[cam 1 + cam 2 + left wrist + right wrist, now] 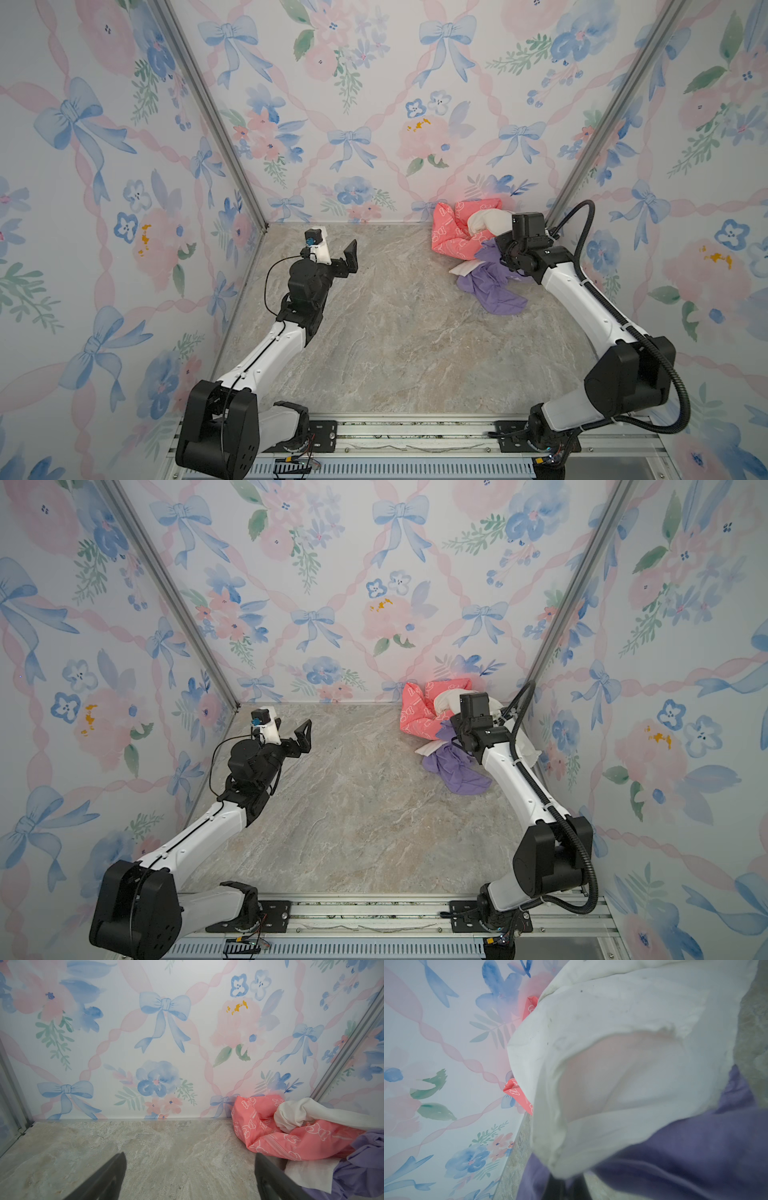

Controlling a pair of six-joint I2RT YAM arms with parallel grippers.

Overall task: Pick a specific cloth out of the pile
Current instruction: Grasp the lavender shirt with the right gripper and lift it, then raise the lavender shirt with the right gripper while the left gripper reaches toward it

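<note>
Right wrist view: right fingers (555, 1189) closed, apparently pinching the lavender-purple soft cloth (675, 1157), which lies under a plain off-white cloth (612, 1043) in the heap of cloths (449, 237) around them. Left fingers (352, 253) gape empty, well apart. Best pull slowly so the white slides off.

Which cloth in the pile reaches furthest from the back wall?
The lavender-purple cloth: it trails forward onto bare tabletop, while the coral-pink cloth and off-white cloth sit nearer the wall.
</note>
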